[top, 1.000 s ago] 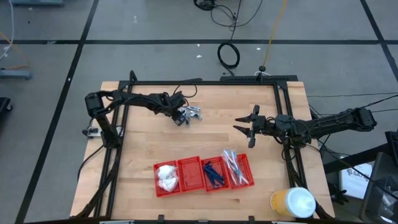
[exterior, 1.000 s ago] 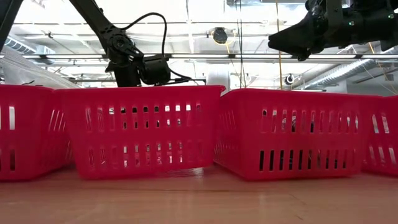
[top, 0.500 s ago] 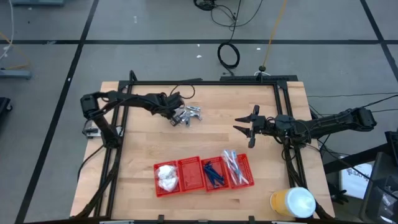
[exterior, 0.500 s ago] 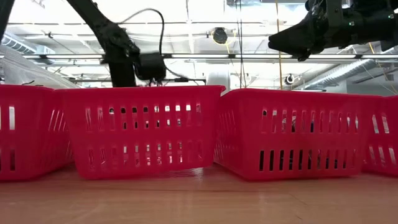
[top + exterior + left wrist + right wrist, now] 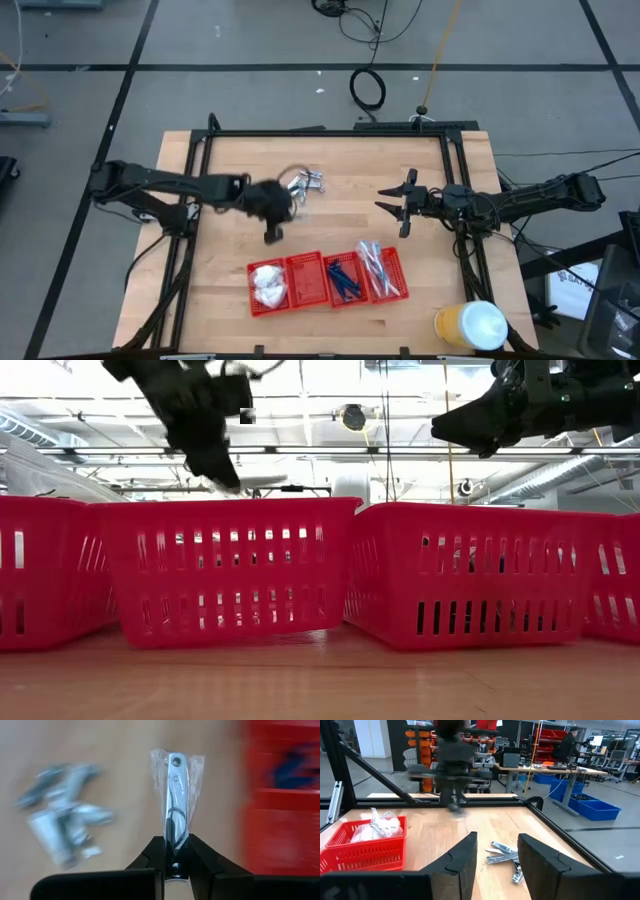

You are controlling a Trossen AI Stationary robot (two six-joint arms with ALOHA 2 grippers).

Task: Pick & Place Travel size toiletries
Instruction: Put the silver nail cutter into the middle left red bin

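Item in hand: a slim silvery metal piece in a clear wrapper (image 5: 176, 795), which I read as a wrapped nail clipper; my left gripper (image 5: 176, 865) is clamped on its near end.
Position: held off the table, over bare wood between the loose pile (image 5: 305, 183) and the row of red mesh baskets (image 5: 327, 281).
Remaining stock: a few more silvery wrapped pieces (image 5: 504, 854) lying together on the tabletop (image 5: 230, 250).
Basket contents: white soft packets (image 5: 266, 283) in the left end basket; the next looks empty; dark blue sticks (image 5: 345, 278); pale clear-wrapped sticks (image 5: 375, 268).
Handling, as I judge it: stiff and light, not fragile; the wrapper is slick film, so the piece could slide or swing between my fingers.
Hold point: I have it by one end only, most of its length sticking out; a hold nearer the middle would steady it.
Right gripper (image 5: 398, 207): waiting above the table's right side, fingers (image 5: 463, 854) apart, holding nothing.
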